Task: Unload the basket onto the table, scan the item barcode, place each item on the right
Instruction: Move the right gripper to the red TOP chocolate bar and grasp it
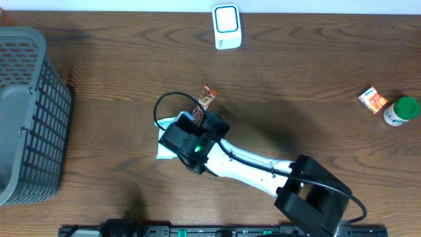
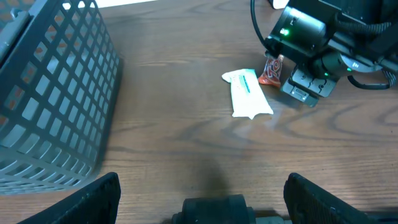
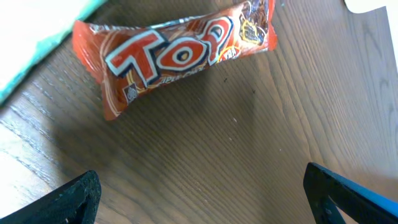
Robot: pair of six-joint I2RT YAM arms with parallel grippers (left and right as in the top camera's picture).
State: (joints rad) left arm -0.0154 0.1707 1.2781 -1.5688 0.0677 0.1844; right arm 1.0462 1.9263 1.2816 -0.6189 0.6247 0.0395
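Note:
An orange "Top" snack bar (image 3: 174, 53) lies flat on the wooden table, just ahead of my right gripper (image 3: 202, 193), whose jaws stand wide open over bare wood with nothing between them. From overhead the bar (image 1: 207, 99) shows at the tip of the right gripper (image 1: 204, 117). A white packet with a teal stripe (image 1: 166, 136) lies beside it, partly under the arm. A white scanner with a blue-rimmed window (image 1: 227, 26) stands at the far edge. My left gripper (image 2: 202, 193) is open and empty, high over the table, looking at the packet (image 2: 247, 93) and bar (image 2: 271, 70).
A grey mesh basket (image 1: 29, 112) fills the left side and stands close to the left gripper (image 2: 50, 93). At the far right lie a small orange pack (image 1: 373, 100) and a green-capped white bottle (image 1: 401, 110). The right arm (image 1: 263, 168) crosses the table's middle.

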